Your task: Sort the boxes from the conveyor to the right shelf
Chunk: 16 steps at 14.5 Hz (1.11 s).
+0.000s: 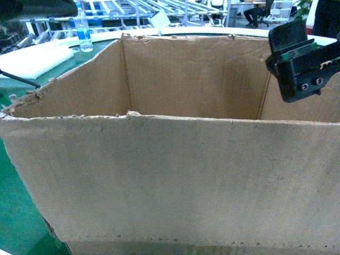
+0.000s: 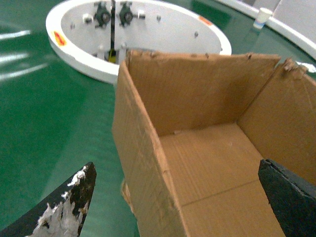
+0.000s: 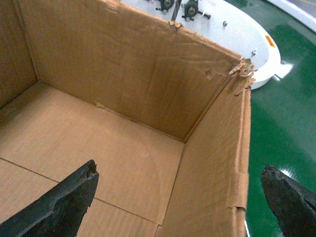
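Note:
One big brown cardboard box (image 1: 175, 175) with torn top edges stands open and empty on the dark green conveyor (image 1: 16, 207), filling the head view. My left gripper (image 2: 177, 195) is open and straddles the box's left wall (image 2: 143, 163): one finger over the belt, the other inside. My right gripper (image 3: 177, 197) is open too, astride the right wall (image 3: 217, 168), with one finger inside and one outside over the belt. Neither pair of fingers visibly touches the cardboard. The right arm's black wrist (image 1: 300, 61) hangs over the box's far right corner. A grey metal shelf (image 1: 138, 10) with roller rails stands far behind.
The conveyor's round white hub (image 2: 148, 29) lies just beyond the box. A water bottle (image 1: 84, 33) and a white foam slab (image 1: 32, 61) sit at the back left. A paper cup (image 2: 263, 17) stands on the outer white rim. A person sits far back right.

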Available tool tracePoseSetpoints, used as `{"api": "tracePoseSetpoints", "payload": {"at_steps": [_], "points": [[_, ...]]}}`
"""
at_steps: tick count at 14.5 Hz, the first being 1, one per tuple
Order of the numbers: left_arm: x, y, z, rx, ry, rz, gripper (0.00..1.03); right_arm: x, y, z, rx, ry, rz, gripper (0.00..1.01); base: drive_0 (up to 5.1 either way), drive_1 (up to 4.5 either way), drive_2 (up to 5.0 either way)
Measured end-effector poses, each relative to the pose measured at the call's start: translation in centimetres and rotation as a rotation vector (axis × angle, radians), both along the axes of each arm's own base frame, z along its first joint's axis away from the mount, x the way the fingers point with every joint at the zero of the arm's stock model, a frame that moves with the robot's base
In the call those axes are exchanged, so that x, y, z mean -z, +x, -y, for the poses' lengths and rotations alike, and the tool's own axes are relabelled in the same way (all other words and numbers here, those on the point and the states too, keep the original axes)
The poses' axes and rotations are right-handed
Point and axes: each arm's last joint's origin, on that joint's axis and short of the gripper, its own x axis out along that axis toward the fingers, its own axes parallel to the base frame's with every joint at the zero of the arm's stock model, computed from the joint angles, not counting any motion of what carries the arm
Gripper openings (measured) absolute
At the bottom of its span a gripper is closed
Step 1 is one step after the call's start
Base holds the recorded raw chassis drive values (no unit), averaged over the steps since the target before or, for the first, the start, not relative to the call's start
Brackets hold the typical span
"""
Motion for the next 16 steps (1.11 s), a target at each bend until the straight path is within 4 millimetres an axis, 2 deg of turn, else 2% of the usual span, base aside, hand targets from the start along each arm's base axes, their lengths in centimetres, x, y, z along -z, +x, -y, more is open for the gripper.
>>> {"api": "tracePoseSetpoints", "payload": {"at_steps": [2, 3, 5, 6, 8, 10, 12, 13, 15, 16], "points": [[0.9, 0.6, 0.1, -0.019, 0.011, -0.093, 0.98, 0.8, 0.6, -0.4, 0.022, 0.015, -0.046, 0.98, 0.0, 0.0, 0.0], [0.9, 0.8, 0.2, -0.028, 0.027, -0.106, 0.98, 1.3, 1.1, -0.4, 0.048, 0.018, -0.067, 0.98, 0.0, 0.0, 0.0], [0.4, 1.5, 0.9, -0.017, 0.072, -0.112, 0.98, 1.0, 2.4, -0.1, 0.098, 0.057, -0.105, 0.98, 0.0, 0.0, 0.0], [0.4, 1.8, 1.2, -0.004, 0.078, -0.138, 0.98, 0.9, 3.3, 0.5, 0.139, 0.081, -0.132, 0.98, 0.0, 0.0, 0.0], [0.5, 2.1, 1.1, -0.027, 0.089, -0.152, 0.98, 2.4, 4.1, 1.7, 0.214, 0.102, -0.218, 0.98, 0.0, 0.0, 0.0], [0.6, 2.0, 1.4, -0.016, 0.089, -0.154, 0.98, 2.0, 4.6, 2.4, 0.24, 0.121, -0.203, 0.98, 0.0, 0.0, 0.0], [0.6, 2.0, 1.7, -0.011, 0.084, -0.159, 0.98, 1.6, 4.7, 2.2, 0.249, 0.113, -0.197, 0.98, 0.0, 0.0, 0.0], [0.9, 1.9, 1.7, -0.014, 0.074, -0.175, 0.98, 1.7, 4.8, 1.9, 0.256, 0.103, -0.194, 0.96, 0.0, 0.0, 0.0], [2.2, 1.4, 1.5, -0.031, 0.054, -0.227, 0.98, 1.9, 4.7, 1.1, 0.243, 0.075, -0.194, 0.75, 0.0, 0.0, 0.0], [2.7, 1.3, 1.4, -0.04, 0.045, -0.246, 0.88, 2.0, 4.7, 0.6, 0.234, 0.069, -0.194, 0.64, 0.0, 0.0, 0.0]]}}
